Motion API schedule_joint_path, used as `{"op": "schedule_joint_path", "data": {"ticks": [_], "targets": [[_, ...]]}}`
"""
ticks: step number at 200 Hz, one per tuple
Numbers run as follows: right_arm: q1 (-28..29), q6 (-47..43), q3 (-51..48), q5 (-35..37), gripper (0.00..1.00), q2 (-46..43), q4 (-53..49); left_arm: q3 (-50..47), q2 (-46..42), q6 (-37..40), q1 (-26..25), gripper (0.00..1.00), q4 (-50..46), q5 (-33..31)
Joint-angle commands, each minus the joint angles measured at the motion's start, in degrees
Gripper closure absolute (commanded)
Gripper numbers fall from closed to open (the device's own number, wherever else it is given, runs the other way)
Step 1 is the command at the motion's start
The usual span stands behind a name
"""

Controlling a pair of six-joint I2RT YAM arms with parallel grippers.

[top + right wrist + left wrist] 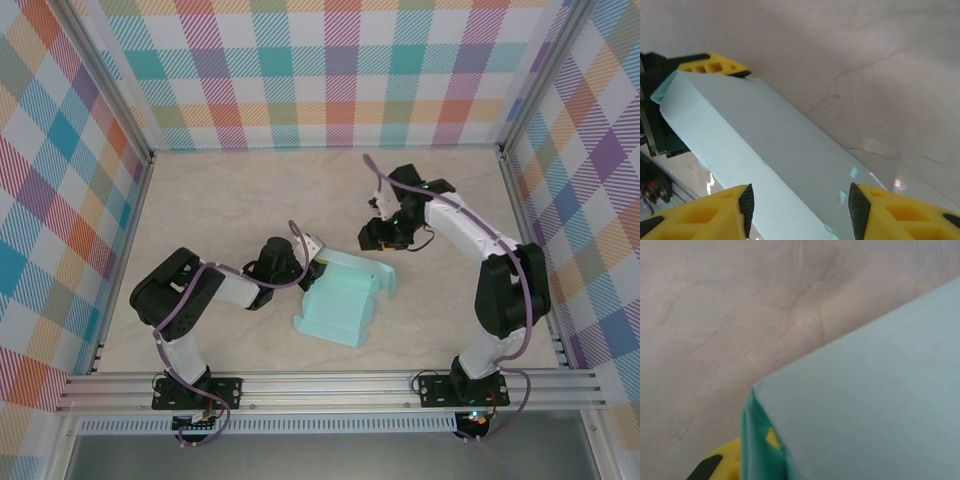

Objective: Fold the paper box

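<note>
Here, mint paper box (pixel 345 300) half-folded, left hand (pixel 321 262) pinching it, right hand (pixel 801 202) wide.

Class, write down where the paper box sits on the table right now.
In the top view the paper box lies near the middle of the table, the left gripper at its far-left corner and the open right gripper just beyond its far edge.

The paper box (pixel 338 308) (pixel 880 400) (pixel 765 150) is plain, pale mint-aqua card, only partly folded, lying near the middle of the table. Its near end rests flat with a notched edge. Its far end is creased up into a raised, sloping panel, with a rounded flap to the right.
</note>
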Motion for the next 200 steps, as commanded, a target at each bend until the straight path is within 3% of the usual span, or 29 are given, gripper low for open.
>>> {"op": "schedule_joint_path", "data": {"ticks": [1,60,99,127,200], "targets": [[2.25,-3.64,1.81,-5.30,0.45,2.93,-0.57,-3.65,1.35,-2.07,-0.70,0.94,9.43,-0.83],[5.05,-4.62,4.14,-3.79,0.50,6.84,-2.65,-3.45,3.66,-2.88,-0.88,0.85,12.35,-2.37],[5.94,-4.88,2.80,-0.70,0.53,6.63,-1.05,-3.49,2.43,-2.66,-0.88,0.60,11.81,-3.88],[6.53,-5.58,2.74,2.74,0.56,7.37,-1.38,-5.54,1.67,-3.65,-0.96,0.51,13.23,-3.25],[6.97,-5.27,1.51,4.88,0.59,7.28,-0.16,-10.84,-6.23,-5.60,-0.88,0.48,14.94,-10.36]]}}
